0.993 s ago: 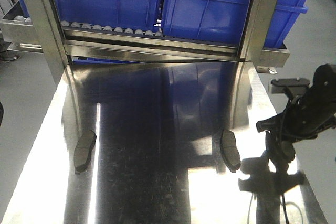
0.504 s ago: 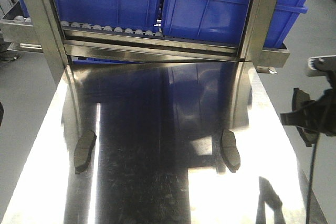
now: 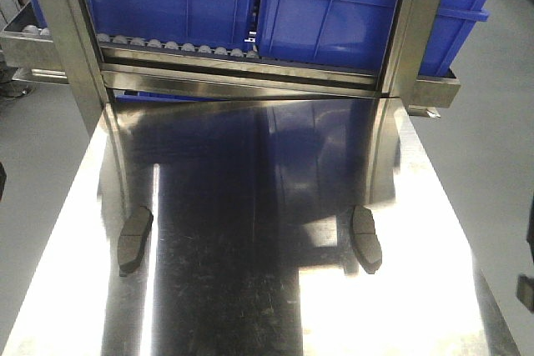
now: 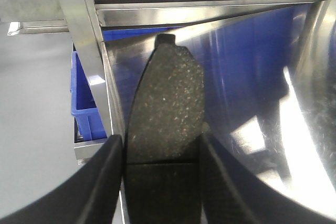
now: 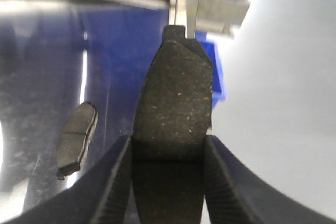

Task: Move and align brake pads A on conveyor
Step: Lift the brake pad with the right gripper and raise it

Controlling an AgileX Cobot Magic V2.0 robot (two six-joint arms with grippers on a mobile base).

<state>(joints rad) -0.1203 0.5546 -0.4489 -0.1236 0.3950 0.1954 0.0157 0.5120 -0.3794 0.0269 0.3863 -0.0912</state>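
Two brake pads A lie on the shiny steel tabletop [image 3: 250, 289] in the front view, one at the left [image 3: 133, 239] and one at the right [image 3: 365, 239]. My left gripper [image 4: 161, 145] is shut on a third pad [image 4: 165, 93], held lengthwise between the fingers over the table's left edge. My right gripper [image 5: 168, 148] is shut on a fourth pad [image 5: 176, 93], held over the table's right edge. To its left the right-hand pad [image 5: 76, 137] lies on the steel. Neither gripper shows clearly in the front view. The conveyor is out of view.
Blue plastic bins [image 3: 334, 6] sit on a roller rack [image 3: 167, 43] at the back, framed by steel posts [image 3: 409, 31]. A steel post [image 4: 79, 30] and a low blue bin [image 4: 84, 103] stand left of the table. Grey floor [image 3: 492, 147] lies beyond both side edges.
My right arm, holding its pad, has swung right and out of the front view. The two pads on the table have not moved.
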